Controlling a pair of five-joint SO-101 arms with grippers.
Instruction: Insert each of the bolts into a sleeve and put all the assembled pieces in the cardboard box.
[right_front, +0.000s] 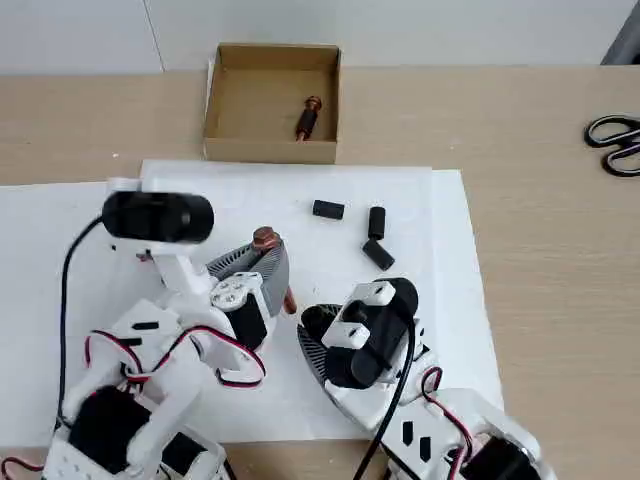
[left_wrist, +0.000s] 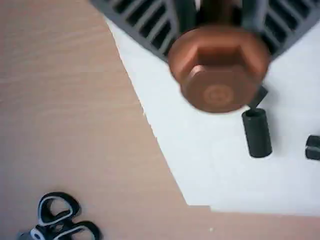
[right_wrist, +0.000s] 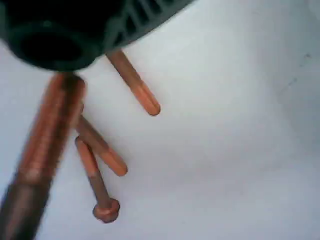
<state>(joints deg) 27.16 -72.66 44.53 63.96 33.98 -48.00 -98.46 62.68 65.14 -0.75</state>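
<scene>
My left gripper (right_front: 262, 262) is shut on a copper bolt (right_front: 266, 240), whose hex head (left_wrist: 218, 70) faces the left wrist camera. Beside it, my right gripper (right_front: 315, 322) is shut on a black sleeve (right_wrist: 47, 45). The held bolt's threaded shaft (right_wrist: 50, 130) points at the sleeve's open mouth, its tip right at the opening. Three loose bolts (right_wrist: 135, 87) (right_wrist: 102, 152) (right_wrist: 97, 187) lie on the white paper under the grippers. Three more sleeves (right_front: 328, 209) (right_front: 376, 222) (right_front: 378, 255) lie further back. The cardboard box (right_front: 225, 100) holds one assembled piece (right_front: 308, 118).
White paper (right_front: 450, 300) covers the middle of the wooden table (right_front: 540, 250). Black scissors (right_front: 615, 143) lie at the far right edge. Both arms crowd the near side of the paper.
</scene>
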